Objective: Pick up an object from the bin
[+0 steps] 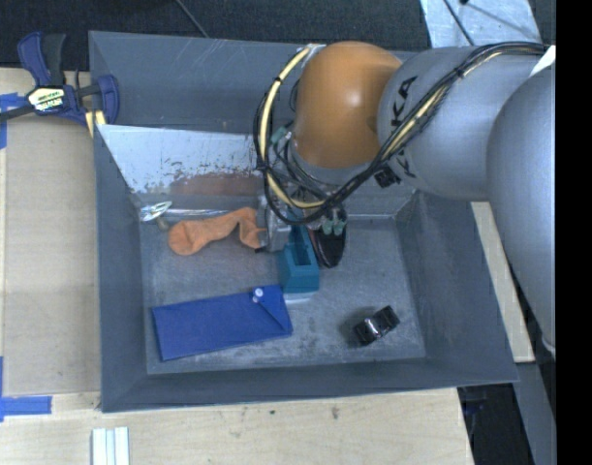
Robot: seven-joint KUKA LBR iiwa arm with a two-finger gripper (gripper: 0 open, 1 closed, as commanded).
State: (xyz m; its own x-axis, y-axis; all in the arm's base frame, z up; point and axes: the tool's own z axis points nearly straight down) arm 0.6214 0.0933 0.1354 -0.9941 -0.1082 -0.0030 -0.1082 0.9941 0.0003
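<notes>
My claw hangs over the teal block, mid frame; I cannot tell how wide it is; I think the block is hard and light; grab its long sides

A flat blue pouch lies near the bin's lower wall, with a small black clip well to its right. Above the pouch lies a limp orange cloth, beside a clear plastic scrap.
</notes>
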